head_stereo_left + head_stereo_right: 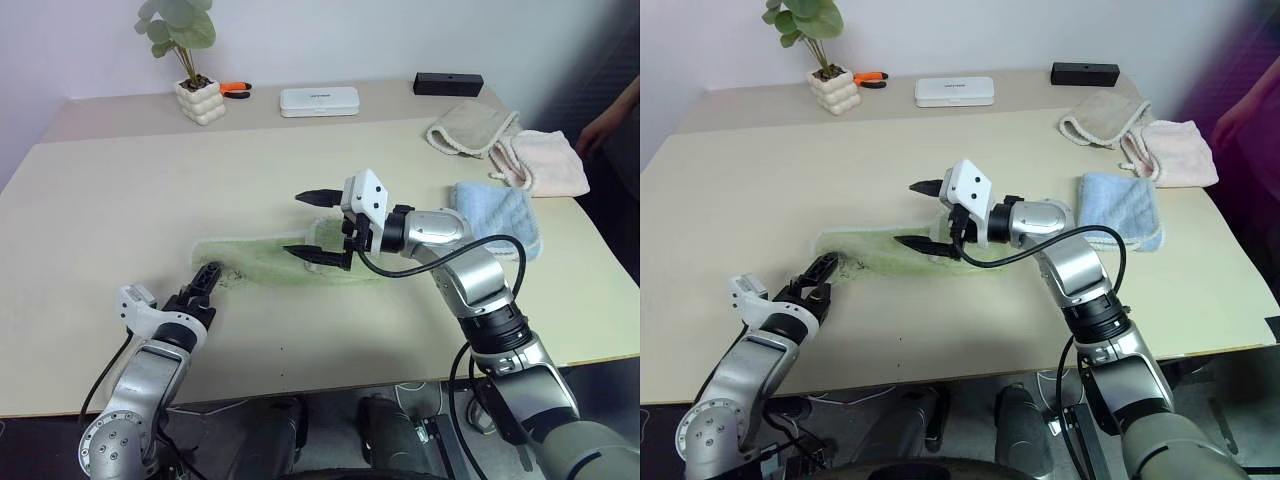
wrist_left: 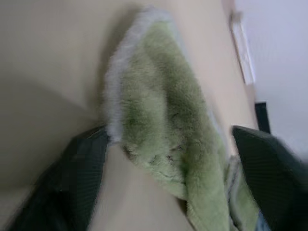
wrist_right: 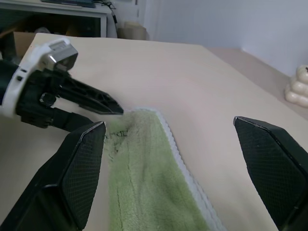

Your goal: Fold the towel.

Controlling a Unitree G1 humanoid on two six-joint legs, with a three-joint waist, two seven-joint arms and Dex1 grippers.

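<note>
Right claw [image 1: 308,224] hangs wide open and empty high above the towel [image 1: 262,258], pointing across toward my left side, both fingers side by side at about the same height. My left claw [image 1: 203,285] sits low at the towel's near-left end, its fingers parted with the fluffy corner lying between them in the wrist view; I cannot tell whether either pad is touching the cloth, and nothing is pinched.

I judge the fold is well along, and the step in hand looks like tidying it. To do that well I would keep the left claw low and bring it in level with the surface [image 1: 120,200], so it takes the whole thickness of the corner rather than just the top layer. The right claw should come down onto the cloth only once the left has a firm bite.

As for the towel, it lies as a long narrow strip across the middle of the surface, light green and fluffy, with a paler whitish trim along its edge.
</note>
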